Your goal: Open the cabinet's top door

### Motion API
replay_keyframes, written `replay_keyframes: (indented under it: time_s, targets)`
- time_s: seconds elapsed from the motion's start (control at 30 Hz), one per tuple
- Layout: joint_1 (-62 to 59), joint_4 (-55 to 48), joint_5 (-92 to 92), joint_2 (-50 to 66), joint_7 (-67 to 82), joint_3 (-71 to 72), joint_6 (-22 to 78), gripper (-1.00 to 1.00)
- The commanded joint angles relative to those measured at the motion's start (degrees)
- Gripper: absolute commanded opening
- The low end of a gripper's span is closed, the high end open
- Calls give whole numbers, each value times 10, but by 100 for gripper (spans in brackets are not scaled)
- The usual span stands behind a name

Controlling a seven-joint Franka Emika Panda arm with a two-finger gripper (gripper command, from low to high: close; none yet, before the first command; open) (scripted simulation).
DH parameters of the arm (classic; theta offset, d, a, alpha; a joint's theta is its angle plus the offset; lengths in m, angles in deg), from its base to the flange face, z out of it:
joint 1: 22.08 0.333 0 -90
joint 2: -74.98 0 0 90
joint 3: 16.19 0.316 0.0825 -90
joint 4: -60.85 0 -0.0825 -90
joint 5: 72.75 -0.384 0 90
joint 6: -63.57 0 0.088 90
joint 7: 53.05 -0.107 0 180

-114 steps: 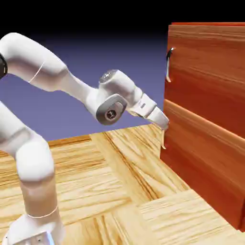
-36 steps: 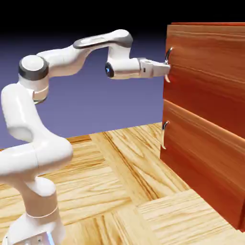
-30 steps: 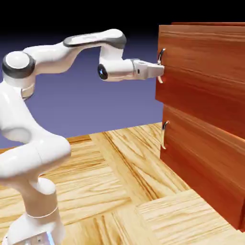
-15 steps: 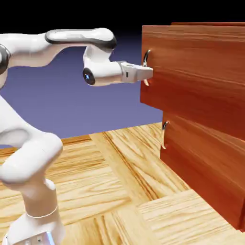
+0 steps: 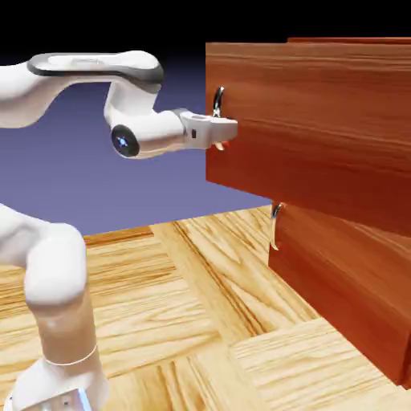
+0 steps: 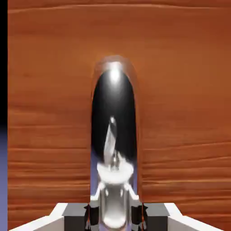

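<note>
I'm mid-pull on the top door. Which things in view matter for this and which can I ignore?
In play:
- top door, pulled out ahead of the lower panel
- its silver handle, between the jaws
- gripper
- cabinet

Ignore:
- lower panel, shut
- lower handle
- wooden floor

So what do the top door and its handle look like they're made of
The top door looks like reddish-brown wood with a smooth, faintly glossy finish: grain lines streak across it. Its handle, clamped between the jaws of the gripper, looks like polished metal: curved, silver and mirror-bright, though in a render that's only appearance.
</note>
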Motion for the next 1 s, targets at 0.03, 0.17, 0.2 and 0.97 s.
replay_keyframes:
  time_s: [0.03,0.17,0.2,0.97]
  targets:
    - [38,28,50,-28,-25,-38,3,-100]
    - [99,74,149,-83,-78,-104,6,-100]
    - [111,85,174,-97,-92,-118,6,-100]
    - [33,205,737,-372,-391,-442,306,-100]
